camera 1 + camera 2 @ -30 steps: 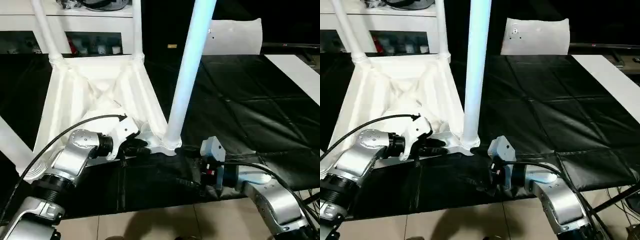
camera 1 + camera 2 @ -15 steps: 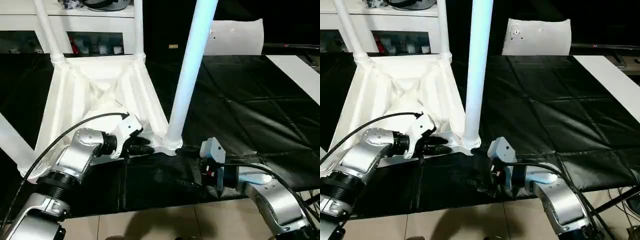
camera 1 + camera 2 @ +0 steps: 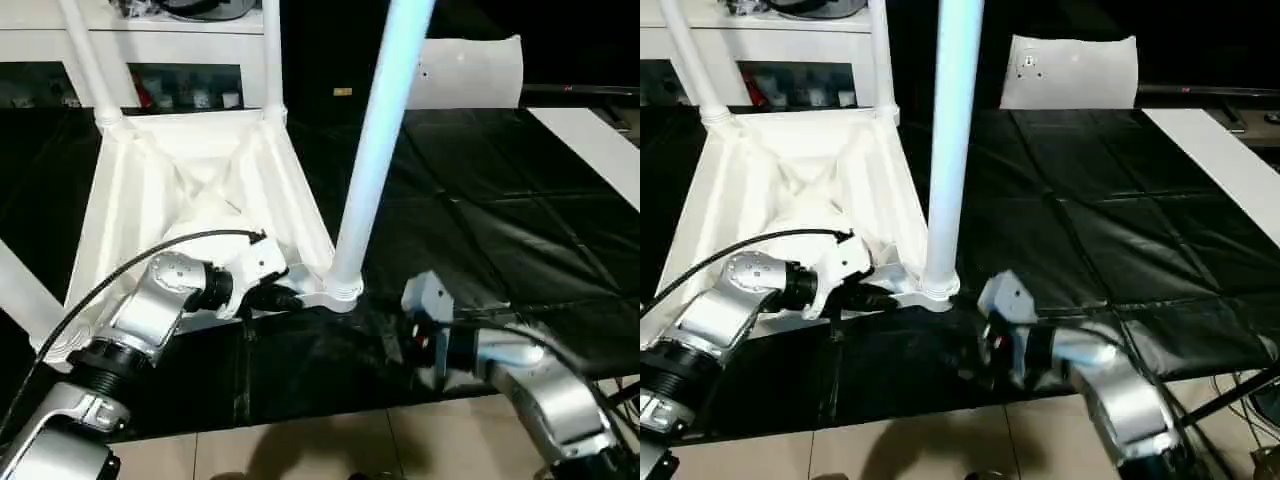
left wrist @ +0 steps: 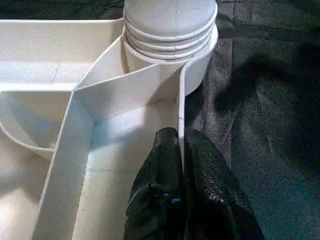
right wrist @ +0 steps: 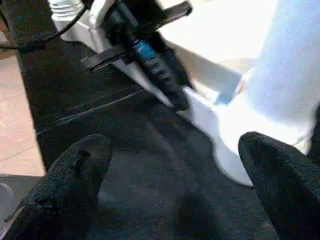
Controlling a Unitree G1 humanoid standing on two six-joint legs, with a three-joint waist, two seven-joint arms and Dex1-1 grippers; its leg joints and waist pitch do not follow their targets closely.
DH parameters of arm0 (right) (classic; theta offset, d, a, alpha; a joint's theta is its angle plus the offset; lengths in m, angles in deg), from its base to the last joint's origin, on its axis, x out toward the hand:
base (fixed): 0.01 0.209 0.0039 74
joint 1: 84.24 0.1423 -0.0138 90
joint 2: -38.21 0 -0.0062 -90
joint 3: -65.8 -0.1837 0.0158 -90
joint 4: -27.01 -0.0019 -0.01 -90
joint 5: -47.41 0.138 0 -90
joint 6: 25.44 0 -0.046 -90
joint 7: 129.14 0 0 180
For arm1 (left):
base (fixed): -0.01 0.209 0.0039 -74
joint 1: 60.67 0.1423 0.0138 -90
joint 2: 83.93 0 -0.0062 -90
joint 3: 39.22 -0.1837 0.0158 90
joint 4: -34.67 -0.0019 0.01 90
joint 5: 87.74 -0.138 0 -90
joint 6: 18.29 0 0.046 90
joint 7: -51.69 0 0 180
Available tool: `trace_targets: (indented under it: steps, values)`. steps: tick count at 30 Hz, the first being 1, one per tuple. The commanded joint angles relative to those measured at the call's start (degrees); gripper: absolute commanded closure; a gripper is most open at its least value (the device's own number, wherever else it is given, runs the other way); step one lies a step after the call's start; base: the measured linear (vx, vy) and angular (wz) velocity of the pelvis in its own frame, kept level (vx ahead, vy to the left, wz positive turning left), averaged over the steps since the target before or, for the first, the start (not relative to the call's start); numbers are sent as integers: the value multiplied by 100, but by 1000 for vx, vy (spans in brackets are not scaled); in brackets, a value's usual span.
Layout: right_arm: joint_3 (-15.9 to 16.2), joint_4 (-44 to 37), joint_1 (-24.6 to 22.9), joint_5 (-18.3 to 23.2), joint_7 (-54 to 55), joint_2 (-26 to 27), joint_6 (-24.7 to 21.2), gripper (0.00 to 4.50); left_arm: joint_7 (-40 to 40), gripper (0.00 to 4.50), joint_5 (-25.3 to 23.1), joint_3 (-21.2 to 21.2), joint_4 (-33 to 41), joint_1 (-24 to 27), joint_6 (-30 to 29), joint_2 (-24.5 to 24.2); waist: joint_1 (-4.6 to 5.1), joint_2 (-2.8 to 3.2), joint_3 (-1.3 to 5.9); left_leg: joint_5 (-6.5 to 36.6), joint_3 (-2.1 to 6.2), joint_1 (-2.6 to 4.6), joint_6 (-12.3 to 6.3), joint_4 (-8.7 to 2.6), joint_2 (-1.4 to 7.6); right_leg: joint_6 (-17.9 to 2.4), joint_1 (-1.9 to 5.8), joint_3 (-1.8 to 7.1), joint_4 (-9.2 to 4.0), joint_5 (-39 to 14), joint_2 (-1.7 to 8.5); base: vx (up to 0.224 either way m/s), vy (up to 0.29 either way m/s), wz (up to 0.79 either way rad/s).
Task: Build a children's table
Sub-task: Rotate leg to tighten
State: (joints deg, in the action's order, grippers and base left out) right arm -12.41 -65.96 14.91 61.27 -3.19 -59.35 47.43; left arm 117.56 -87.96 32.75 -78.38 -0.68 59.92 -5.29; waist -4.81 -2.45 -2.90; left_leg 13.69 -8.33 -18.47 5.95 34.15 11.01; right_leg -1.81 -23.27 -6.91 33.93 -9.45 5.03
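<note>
The left pincer [image 4: 180, 150] is clamping the table top's rim [image 4: 181, 107]; the right pincer [image 5: 175, 185], gaping empty, is facing the leg [image 3: 375, 150]. Grip the leg low, avoiding tilt.

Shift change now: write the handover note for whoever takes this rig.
Left hand: shut on the rim of the table top, beside the near socket.
Right hand: open, empty, over the black mat, facing the near leg.
Table top lies upside down; the near leg and two far legs stand in sockets. A fourth leg shows at the left edge; seating unclear.
Left: check all legs, flip upright.
</note>
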Motion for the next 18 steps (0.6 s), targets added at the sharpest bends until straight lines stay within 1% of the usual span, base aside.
trace_targets:
  steps: [1, 2, 4, 5, 6, 7, 8, 9, 10, 11, 12, 13, 14, 15, 16, 17, 18]
  values:
    - [-222, 101, 92, 102, -74, -140, 51, 0, 439, 448, 116, -145, 93, -3, 445, -36, 8, 31, 345, 352, -14, -111, -330, -433, 211, -795, 387, 380, -363, -1463, 387, 0, 0, 0]
    - [-256, 119, 120, 135, -102, -170, 48, 0, 553, 448, 118, -201, 101, 8, 547, -72, -2, 32, 353, 274, -19, -104, -339, -427, 214, -858, 388, 386, -338, -1323, 388, 0, 0, 0]
    - [-256, 119, 120, 135, -102, -170, 48, 0, 553, 448, 118, -201, 101, 8, 547, -72, -7, 38, 350, 265, -30, -94, -347, -419, 215, -911, 374, 388, -334, -1252, 388, 0, 0, 0]
    - [-295, 259, 327, 284, -392, -253, 49, 0, 1141, 448, 350, -302, 192, 13, 721, -91, -18, 59, 352, 318, -29, -87, -368, -421, 209, -952, 378, 379, -334, -1279, 392, 0, 0, 0]
    - [-295, 259, 327, 284, -392, -253, 49, 0, 1141, 448, 350, -302, 192, 13, 721, -91, -7, 46, 358, 307, -27, -100, -373, -423, 215, -965, 393, 382, -328, -1263, 398, 0, 0, 0]
    - [-288, 331, 426, 339, -540, -286, 80, 0, 1411, 448, 418, -378, 223, 1, 823, -115, -17, 54, 353, 268, -32, -82, -364, -420, 225, -994, 372, 387, -319, -1187, 390, 0, 0, 0]
    - [-253, 432, 535, 344, -679, -324, 151, 0, 1634, 448, 443, -468, 216, -34, 938, -139, -23, 60, 354, 305, -30, -76, -383, -420, 223, -1041, 371, 381, -318, -1192, 394, 0, 0, 0]
    - [-239, 460, 562, 339, -713, -333, 176, 0, 1681, 448, 440, -494, 208, -46, 969, -147, -45, 61, 351, 293, -39, -61, -367, -416, 231, -1070, 357, 387, -306, -1145, 391, 0, 0, 0]
    - [-171, 553, 634, 312, -869, -371, 267, 0, 1815, 448, 405, -581, 186, -71, 1091, -175, -51, 61, 347, 295, -41, -62, -359, -420, 237, -1079, 359, 390, -306, -1135, 394, 0, 0, 0]
    - [-163, 565, 643, 311, -893, -377, 277, 0, 1833, 448, 399, -592, 182, -75, 1109, -177, -83, 59, 361, 258, -42, -56, -360, -413, 237, -1107, 365, 388, -287, -1059, 397, 0, 0, 0]
    - [-115, 638, 697, 305, -1029, -407, 331, 0, 1936, 448, 369, -653, 160, -96, 1212, -189, -93, 50, 357, 251, -44, -58, -358, -419, 243, -1118, 366, 389, -282, -1041, 397, 0, 0, 0]
    - [-84, 678, 734, 310, -1116, -421, 345, 0, 2010, 448, 363, -692, 166, -104, 1261, -197, -118, 55, 357, 294, -53, -47, -353, -415, 242, -1129, 360, 386, -286, -1058, 399, 0, 0, 0]
    - [-48, 724, 776, 315, -1217, -436, 362, 0, 2096, 448, 356, -738, 174, -114, 1318, -205, -129, 32, 356, 286, -47, -67, -356, -420, 240, -1112, 381, 387, -275, -1085, 407, 0, 0, 0]
    - [18, 784, 848, 342, -1419, -463, 354, 30, 2228, 450, 341, -802, 171, -131, 1443, -212, -131, 37, 357, 288, -49, -66, -351, -419, 244, -1093, 380, 387, -279, -1101, 410, 0, 0, 0]
    - [83, 826, 913, 367, -1586, -479, 317, 30, 2327, 450, 329, -859, 172, -146, 1523, -209, -130, 33, 362, 297, -44, -72, -359, -417, 242, -1096, 386, 382, -277, -1113, 411, 0, 0, 0]
    - [199, 910, 1008, 377, -1852, -513, 300, 43, 2409, 450, 279, -907, 124, -177, 1646, -184, -128, 37, 366, 318, -49, -75, -372, -410, 235, -1107, 388, 379, -280, -1131, 407, 0, 0, 0]
    - [230, 933, 1029, 371, -1916, -524, 307, 43, 2410, 450, 266, -912, 107, -186, 1667, -172, -129, 36, 362, 318, -50, -76, -367, -411, 244, -1102, 387, 382, -279, -1132, 408, 0, 0, 0]
